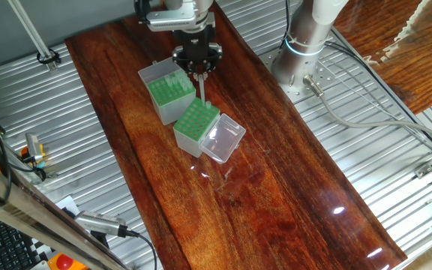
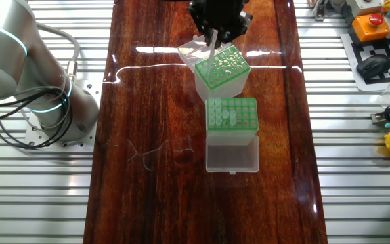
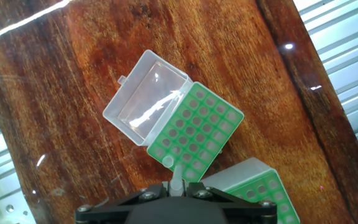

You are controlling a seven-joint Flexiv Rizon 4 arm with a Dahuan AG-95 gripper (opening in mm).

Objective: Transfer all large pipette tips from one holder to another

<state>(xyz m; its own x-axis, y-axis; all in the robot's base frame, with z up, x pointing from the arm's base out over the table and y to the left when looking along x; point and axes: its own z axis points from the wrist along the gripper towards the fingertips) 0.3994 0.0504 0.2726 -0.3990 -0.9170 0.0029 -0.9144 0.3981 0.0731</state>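
Pipette tip hangs pinched between the gripper jaws, pointing down just above the clear-lidded holder; grey-sided holder sits beside them.

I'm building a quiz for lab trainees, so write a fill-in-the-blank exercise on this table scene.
1. The gripper holds one pipette ____ between its fingers.
2. The taller box and the lower box each have a ____ rack on top.
3. The lower box's clear lid lies ____ on the table.

Missing words: tip; green; open.
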